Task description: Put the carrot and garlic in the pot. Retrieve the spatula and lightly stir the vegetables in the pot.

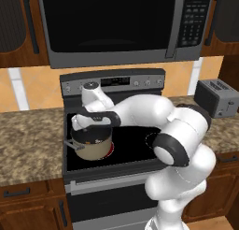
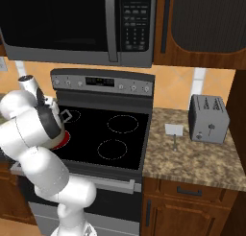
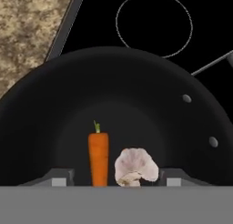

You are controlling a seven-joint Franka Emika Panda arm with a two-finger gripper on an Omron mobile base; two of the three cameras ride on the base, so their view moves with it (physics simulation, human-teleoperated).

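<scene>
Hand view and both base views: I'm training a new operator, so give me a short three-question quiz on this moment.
1. True or false: the small orange tapered carrot lies inside the round tan-sided pot.
2. What sits beside the carrot? A) pale whitish garlic lump B) a lemon C) an egg
3. Fill in: the flat light-grey spatula rests on the counter beside the boxy silver ____.

Key: 1 true; 2 A; 3 toaster.

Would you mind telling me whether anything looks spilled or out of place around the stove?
Nothing stands out. The carrot and garlic lie inside the pot, and the spatula lies on the counter beside the toaster.
</scene>
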